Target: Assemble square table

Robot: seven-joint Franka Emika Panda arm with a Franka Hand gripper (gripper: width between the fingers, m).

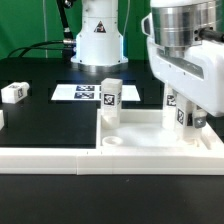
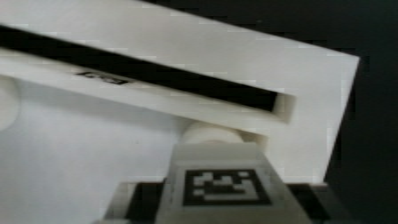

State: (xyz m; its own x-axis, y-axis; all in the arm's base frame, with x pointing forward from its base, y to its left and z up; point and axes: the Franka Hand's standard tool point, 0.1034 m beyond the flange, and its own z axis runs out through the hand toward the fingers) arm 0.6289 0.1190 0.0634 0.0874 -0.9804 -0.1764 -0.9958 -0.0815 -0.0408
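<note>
**White leg gripped over tabletop corner**

Exterior view: gripper [image 1: 181, 118] is closed on the held leg [image 1: 179, 112]. It is kept upright above the tabletop [image 1: 145, 138], probably to meet a corner hole. A standing leg [image 1: 110, 97] is on each of the tabletop's far corners. A loose leg [image 1: 13, 92] lies well off the tabletop.

Wrist view: the held leg [image 2: 221, 175] sits between the fingers [image 2: 143, 205], tag facing the camera, with the tabletop [image 2: 71, 160] beneath.

Free: slab [image 1: 150, 142] recessed centre. Obstacles: upright leg [image 1: 110, 97] at each far slab corner, pincer [image 1: 183, 108] clamping gripped leg [image 1: 178, 120] at the near right one, loose leg [image 1: 13, 92] by desk [image 1: 40, 112] edge, exterior view's left.
</note>
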